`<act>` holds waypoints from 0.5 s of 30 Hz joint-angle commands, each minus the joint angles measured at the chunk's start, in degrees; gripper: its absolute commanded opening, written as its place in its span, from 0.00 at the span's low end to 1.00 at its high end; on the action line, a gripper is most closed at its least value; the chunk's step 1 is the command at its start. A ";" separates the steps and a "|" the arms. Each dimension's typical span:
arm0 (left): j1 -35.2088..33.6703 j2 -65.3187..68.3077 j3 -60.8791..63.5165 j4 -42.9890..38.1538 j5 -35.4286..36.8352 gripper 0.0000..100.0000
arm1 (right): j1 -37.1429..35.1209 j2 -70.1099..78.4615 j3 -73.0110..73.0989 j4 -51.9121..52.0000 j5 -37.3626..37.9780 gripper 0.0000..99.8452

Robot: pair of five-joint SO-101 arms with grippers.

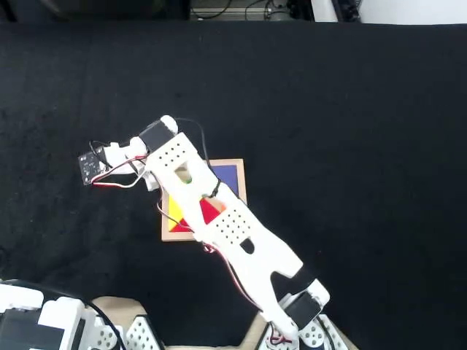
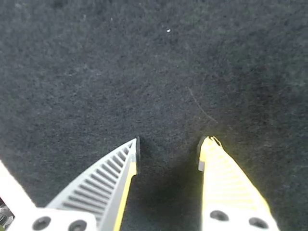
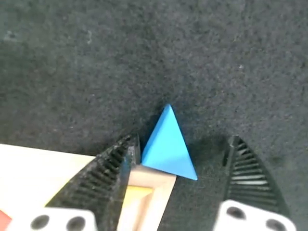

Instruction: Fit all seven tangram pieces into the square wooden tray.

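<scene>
— How's the light at your end?
— Even, from overhead, I'd say. The black cloth point(image 1: 350, 109) swallows it, and the white arm point(image 1: 219, 211) glares against it.
— Any shadows?
— Soft ones: I see one beside the blue triangle point(image 3: 167, 144), another between the left gripper point(image 2: 171, 140)'s jaws.

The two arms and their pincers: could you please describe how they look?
The right arm is white plastic with perforated plates, black motors and red, white and black cables. The right pincer has black ribbed fingers on white mounts. The left pincer has one pale grey ribbed finger and one yellow ribbed finger.
</scene>
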 commanded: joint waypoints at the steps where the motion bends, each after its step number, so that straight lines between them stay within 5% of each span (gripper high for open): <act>1: 1.01 2.11 2.95 0.26 -0.70 0.21 | 2.99 -0.92 0.31 2.37 0.97 0.31; 15: 1.27 2.11 2.95 0.26 -0.70 0.21 | 4.31 -12.00 22.29 2.02 5.01 0.28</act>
